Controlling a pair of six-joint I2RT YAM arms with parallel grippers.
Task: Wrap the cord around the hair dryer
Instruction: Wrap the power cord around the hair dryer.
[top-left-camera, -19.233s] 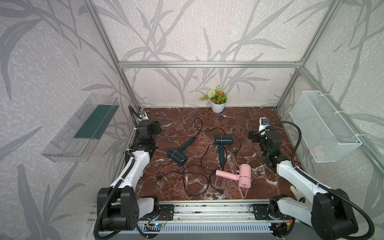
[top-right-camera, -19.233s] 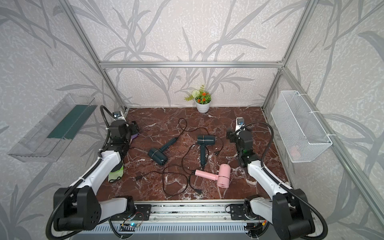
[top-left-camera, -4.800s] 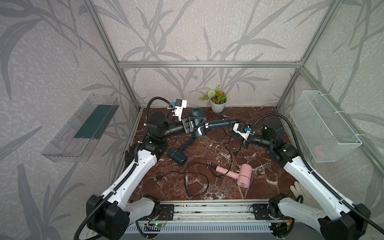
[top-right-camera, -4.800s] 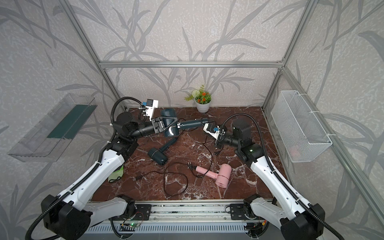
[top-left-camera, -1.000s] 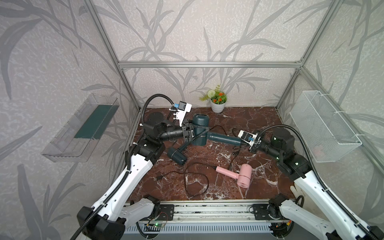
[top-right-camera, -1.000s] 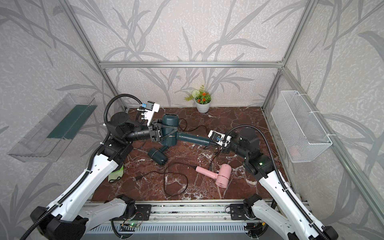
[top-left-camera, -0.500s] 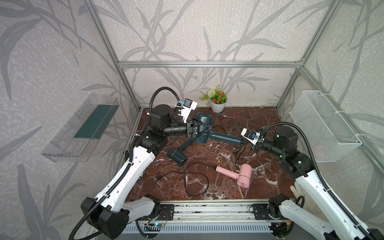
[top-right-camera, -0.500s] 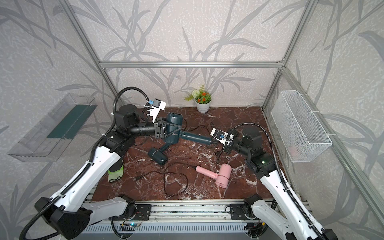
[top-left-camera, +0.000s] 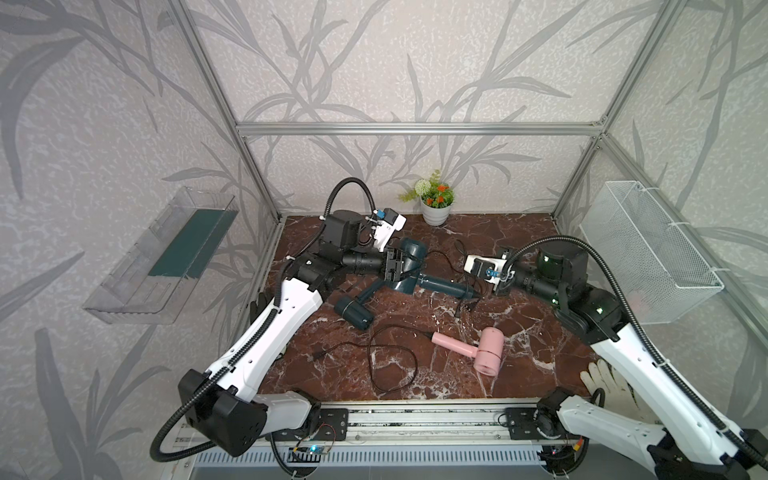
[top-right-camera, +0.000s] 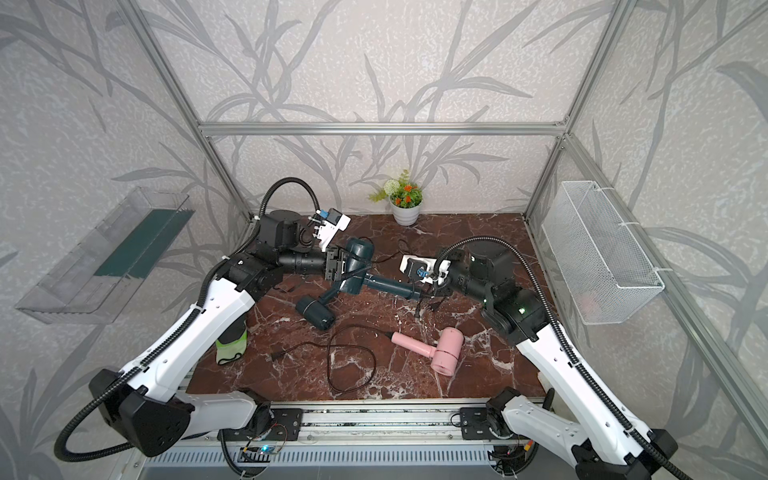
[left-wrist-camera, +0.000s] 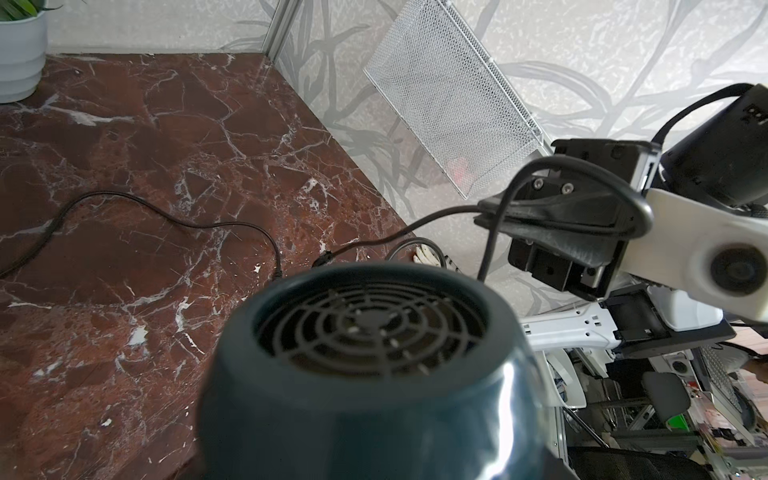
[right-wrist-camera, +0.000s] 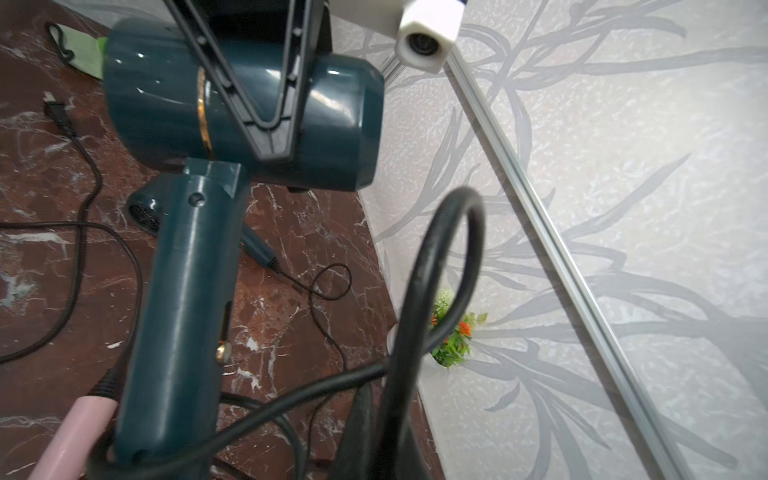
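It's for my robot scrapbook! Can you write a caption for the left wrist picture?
Beyond the teal hair dryer, the right tool pinches the black cord over the marble table.

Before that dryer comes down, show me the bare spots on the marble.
Bare marble: the far right corner between the flower pot and the wire basket; also the near right strip beside the pink dryer. Crowded: the middle, under the held dryer, with the second dark dryer and the cord loop.
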